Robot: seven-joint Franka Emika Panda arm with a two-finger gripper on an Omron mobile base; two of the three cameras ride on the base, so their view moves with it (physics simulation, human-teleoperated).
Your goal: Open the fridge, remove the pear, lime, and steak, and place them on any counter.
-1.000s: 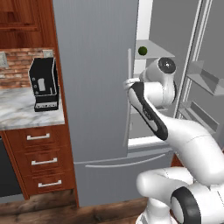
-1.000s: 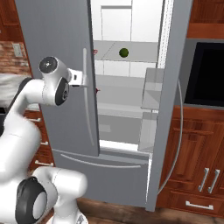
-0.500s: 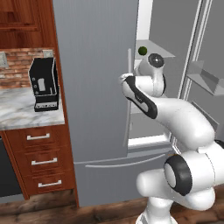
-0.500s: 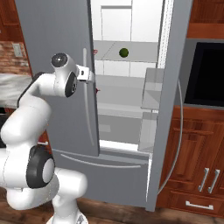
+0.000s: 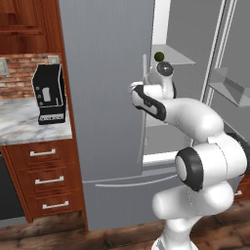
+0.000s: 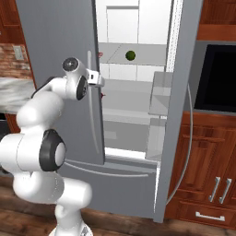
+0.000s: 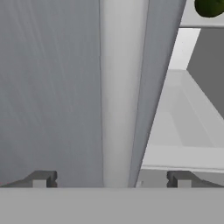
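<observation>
- Already the fridge [image 6: 60,55] stands half open: its right door [image 6: 177,115] is swung wide, its left door [image 5: 102,97] shut, so the white shelves show between them.
- On an upper shelf sits the lime [image 6: 131,56], a dark green ball, well inside and above the arm's hand. A small red thing lies on the shelf below; I cannot tell whether it is the pear or the steak.
- From the right base view the gripper [image 6: 98,81] is at the inner edge of the shut door, level with the upper shelves and pointing at that door's handle.
- In the hand view its two fingertips [image 7: 43,179] stand wide apart with nothing gripped between them, straddling the shut door's handle; the tool is empty.
- I judge the hand sits there because it is to grasp that handle and open the left door too.
- Both doors' long axes run floor to ceiling, as do their thin curved handles [image 6: 186,143].
- Left of the fridge, the marble counter [image 5: 19,124] carries a black coffee machine [image 5: 49,93] and leaves bare room beside it for setting food down.
</observation>
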